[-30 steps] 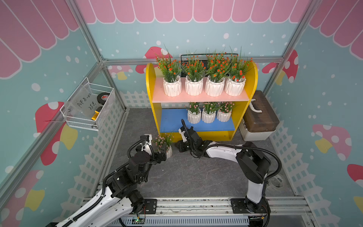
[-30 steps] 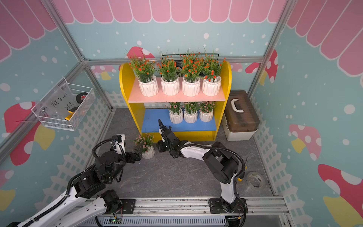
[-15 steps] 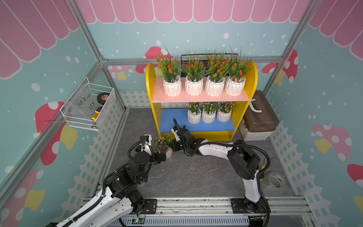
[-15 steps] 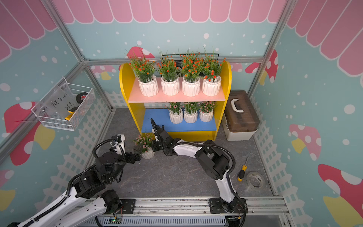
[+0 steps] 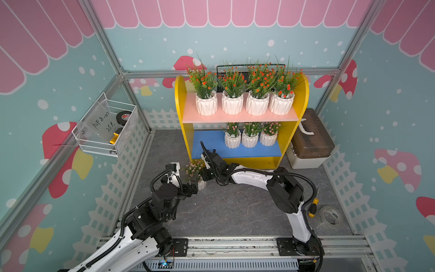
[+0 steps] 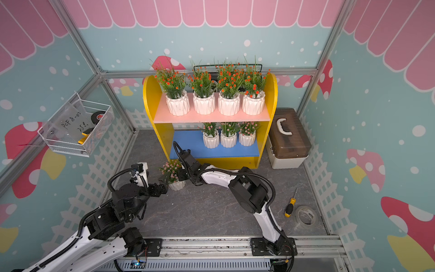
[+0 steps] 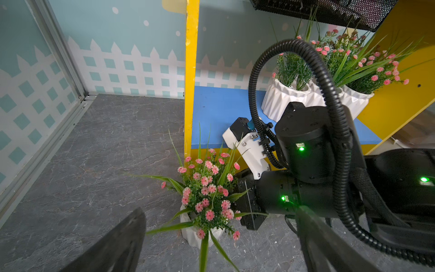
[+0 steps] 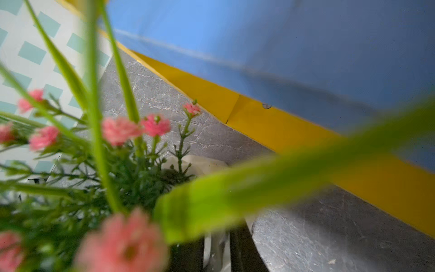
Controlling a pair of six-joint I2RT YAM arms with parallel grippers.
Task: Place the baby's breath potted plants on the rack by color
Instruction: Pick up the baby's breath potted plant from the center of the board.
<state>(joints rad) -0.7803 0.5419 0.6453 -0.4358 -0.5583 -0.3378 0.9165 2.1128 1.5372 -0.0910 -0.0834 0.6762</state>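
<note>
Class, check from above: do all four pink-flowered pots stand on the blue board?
No: three stand on the blue board; the fourth pot sits on the floor beside the rack.

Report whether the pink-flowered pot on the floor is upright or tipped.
Upright: the pink-flowered pot stands on its base on the grey floor, sprigs rising straight above it.

At twelve o'clock your rack (image 5: pixel 180 101) shows yellow side panels, a pink upper board (image 5: pixel 235 117) and a blue lower board (image 5: pixel 209 143). The orange-red plants (image 5: pixel 257 80) on the pink board have green sprigs, as do the pale pink plants (image 5: pixel 250 128) on the blue one. So does the lone plant (image 6: pixel 173 170) near ten o'clock. Every pot is white and ribbed. The floor (image 5: pixel 235 207) is grey, veined like marble. At two o'clock the toolbox (image 5: pixel 310 141) has a brown lid over a white base.
</note>
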